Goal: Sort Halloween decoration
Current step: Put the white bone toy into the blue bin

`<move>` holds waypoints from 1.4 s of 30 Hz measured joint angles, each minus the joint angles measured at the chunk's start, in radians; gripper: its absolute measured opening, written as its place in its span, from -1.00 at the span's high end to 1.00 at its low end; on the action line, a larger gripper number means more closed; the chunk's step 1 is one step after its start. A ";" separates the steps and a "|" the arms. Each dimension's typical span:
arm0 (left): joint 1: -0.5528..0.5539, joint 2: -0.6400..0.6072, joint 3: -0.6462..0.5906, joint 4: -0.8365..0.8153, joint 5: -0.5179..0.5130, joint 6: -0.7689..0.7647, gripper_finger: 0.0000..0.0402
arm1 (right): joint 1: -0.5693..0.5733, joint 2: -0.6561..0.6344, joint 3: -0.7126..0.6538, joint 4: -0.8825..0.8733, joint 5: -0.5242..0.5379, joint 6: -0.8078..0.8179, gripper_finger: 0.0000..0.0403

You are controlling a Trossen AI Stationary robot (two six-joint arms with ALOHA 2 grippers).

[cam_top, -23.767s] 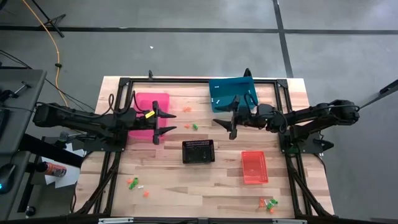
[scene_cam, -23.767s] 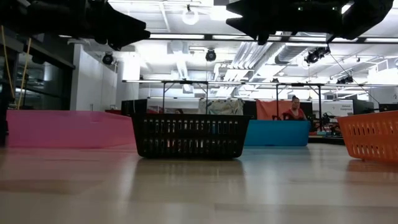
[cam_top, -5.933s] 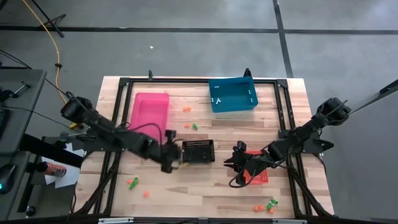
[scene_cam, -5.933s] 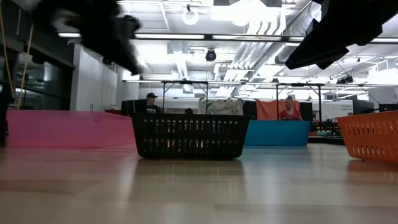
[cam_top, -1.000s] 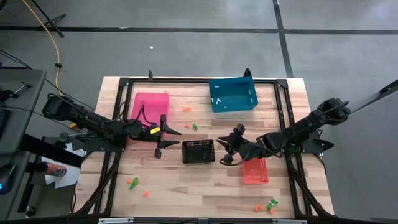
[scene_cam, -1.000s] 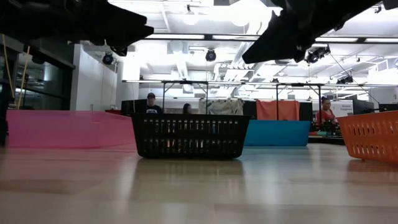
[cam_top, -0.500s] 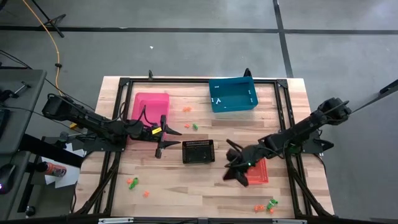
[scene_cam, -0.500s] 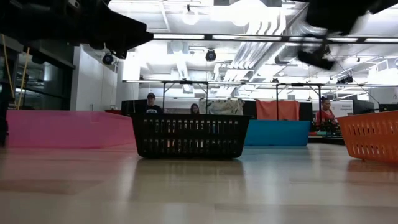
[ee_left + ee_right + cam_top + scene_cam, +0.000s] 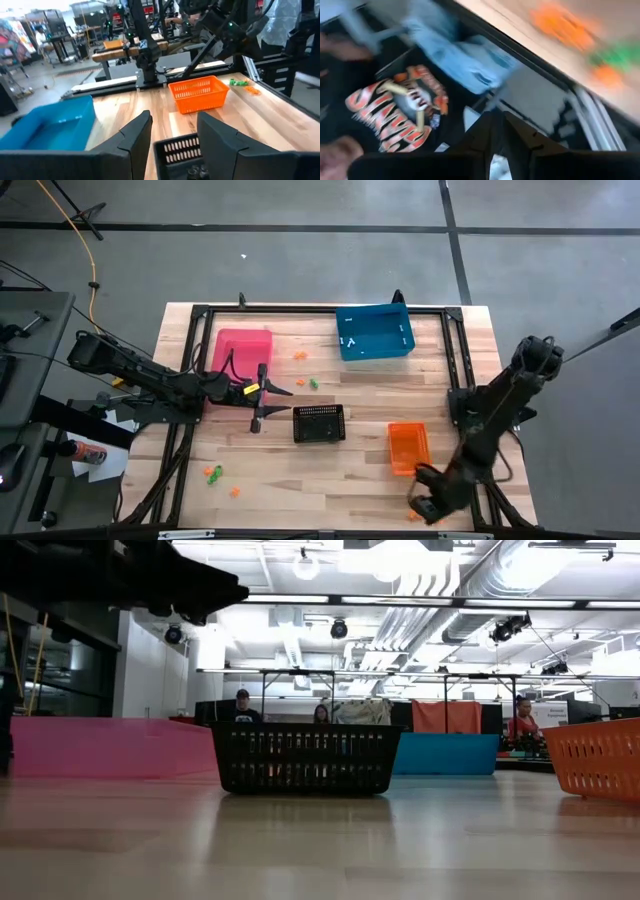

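There are four containers on the wooden table (image 9: 180, 330). One black mesh basket (image 9: 319, 423) sits mid-table. One pink bin (image 9: 243, 350) lies beyond it toward the left arm's side. One blue bin (image 9: 374, 332) is at the far edge. One orange basket (image 9: 408, 448) stands just beside the black one on the right arm's side.

The trinkets (image 9: 312, 383) lie loose in four small groups:
- Between the black basket and the blue bin there is a green-and-orange pair, with one orange piece a little farther off.
- Well in front of the black basket, on the left arm's side, lie an orange-and-green clump and one orange piece.
- The left wrist view shows a green and orange scatter past the orange basket, at the near corner.
- A few white specks show inside the blue bin.

The left gripper (image 9: 273, 411) hangs just beside the black basket, between it and the pink bin, its fingers spread and holding nothing. The right gripper (image 9: 425, 508) is at the table's near edge, beyond the orange basket from the black one. Its fingers are drawn nearly together, with nothing visible between them.

A yellow tag on the left arm shows no readable writing. The right wrist view catches a person's black shirt with an orange print, but its lettering is too blurred to read. Three people appear in the room behind.
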 joint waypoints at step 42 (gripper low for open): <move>0.037 0.000 0.052 -0.010 -0.066 0.148 0.28 | -0.020 0.533 0.546 -0.853 -0.376 -0.305 0.44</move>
